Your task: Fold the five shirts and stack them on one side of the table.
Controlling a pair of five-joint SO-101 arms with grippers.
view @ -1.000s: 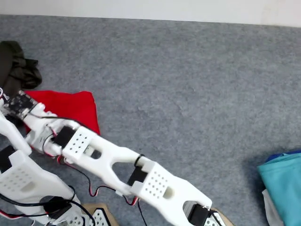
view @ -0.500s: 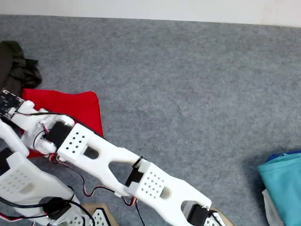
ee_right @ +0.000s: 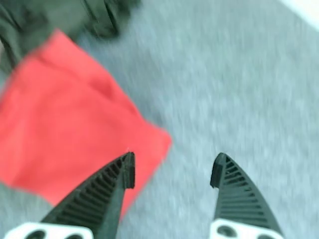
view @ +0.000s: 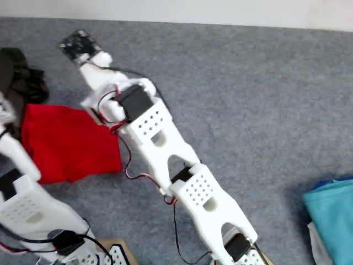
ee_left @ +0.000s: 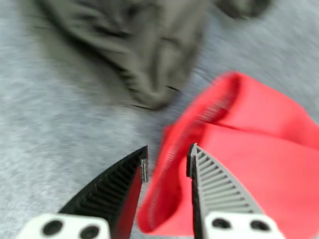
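A folded red shirt [view: 66,144] lies flat on the grey table at the left. A crumpled dark shirt [view: 19,77] sits just behind it at the far left edge. My right arm [view: 149,124] stretches diagonally from the near side to the far left, its wrist above the red shirt's far right corner. The right gripper [ee_right: 174,157] is open and holds nothing, hanging over the red shirt's [ee_right: 70,129] corner and bare table. My left gripper [ee_left: 167,155] is open a little, with the folded edge of the red shirt [ee_left: 249,149] lying between its fingers and the dark shirt [ee_left: 129,45] just beyond.
A teal shirt [view: 331,212] with blue and white cloth around it lies at the right edge of the table. The grey table surface [view: 242,99] spreads wide between the two sides. The left arm's base [view: 27,210] stands at the near left.
The right arm has swung from low over the near left up toward the far side, uncovering the red shirt, which now lies flatter and wider. The left arm has barely shifted.
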